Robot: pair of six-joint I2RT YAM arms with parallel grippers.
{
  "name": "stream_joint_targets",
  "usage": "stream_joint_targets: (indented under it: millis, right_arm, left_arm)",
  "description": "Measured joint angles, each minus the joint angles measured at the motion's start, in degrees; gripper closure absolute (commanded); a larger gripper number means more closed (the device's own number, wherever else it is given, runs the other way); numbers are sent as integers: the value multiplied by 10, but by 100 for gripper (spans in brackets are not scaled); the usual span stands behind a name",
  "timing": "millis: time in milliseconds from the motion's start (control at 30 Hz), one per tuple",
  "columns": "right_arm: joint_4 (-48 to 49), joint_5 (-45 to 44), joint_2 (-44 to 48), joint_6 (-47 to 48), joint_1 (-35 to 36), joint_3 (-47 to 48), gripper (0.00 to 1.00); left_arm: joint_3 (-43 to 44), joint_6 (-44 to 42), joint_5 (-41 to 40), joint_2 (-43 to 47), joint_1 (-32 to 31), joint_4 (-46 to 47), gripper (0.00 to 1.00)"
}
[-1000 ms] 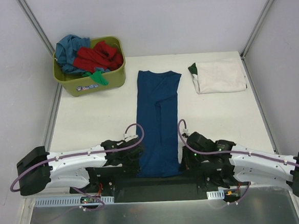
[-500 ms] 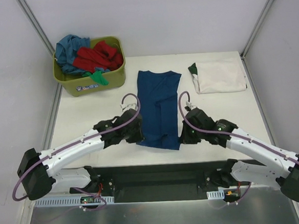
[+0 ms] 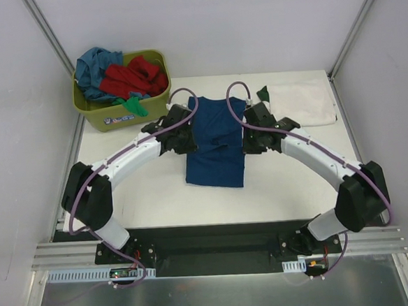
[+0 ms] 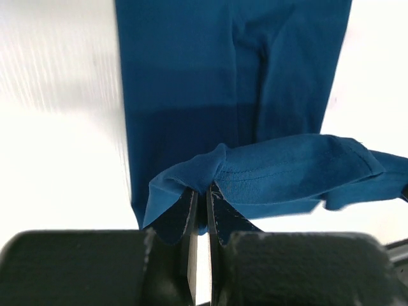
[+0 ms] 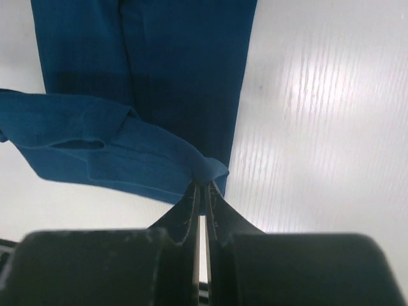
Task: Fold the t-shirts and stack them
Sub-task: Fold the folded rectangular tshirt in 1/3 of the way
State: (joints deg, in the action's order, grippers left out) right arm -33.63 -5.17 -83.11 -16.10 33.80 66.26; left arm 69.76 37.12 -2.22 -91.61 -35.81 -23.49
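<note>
Navy t-shirt (image 3: pixel 215 167) mid-table, short rectangle, hem end raised over its own length, left gripper (image 4: pixel 203 196) clenched on one hem corner, right gripper (image 5: pixel 203 190) on the other, white t-shirt (image 3: pixel 304 102) far right, near edge hidden by right arm, red and teal tees (image 3: pixel 125 76) heaped in olive tub (image 3: pixel 157 108).

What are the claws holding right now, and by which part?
Both grip the blue t-shirt. The left claw pinches the hem's left corner and the right claw pinches the right corner, with the hem lifted above the rest of the shirt.
</note>
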Motion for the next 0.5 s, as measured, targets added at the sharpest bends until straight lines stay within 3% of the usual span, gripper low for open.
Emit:
stream_joint_targets:
  millis: [233, 367, 400, 433, 467, 500]
  right_arm:
    - [14, 46, -107, 30, -51, 70, 99]
    - [16, 76, -156, 38, -68, 93, 94]
    - [17, 80, -165, 39, -71, 98, 93]
    - [16, 84, -177, 40, -75, 106, 90]
    - [17, 86, -186, 41, -78, 111, 81]
    - [16, 90, -199, 42, -83, 120, 72]
  left_arm:
    - [56, -31, 48, -83, 47, 5, 97]
    - [75, -40, 68, -123, 60, 5, 84]
    - [79, -42, 73, -132, 63, 4, 71]
    - [85, -43, 78, -142, 67, 3, 65]
    - [92, -47, 83, -151, 71, 3, 59]
    - [100, -49, 90, -162, 75, 3, 41]
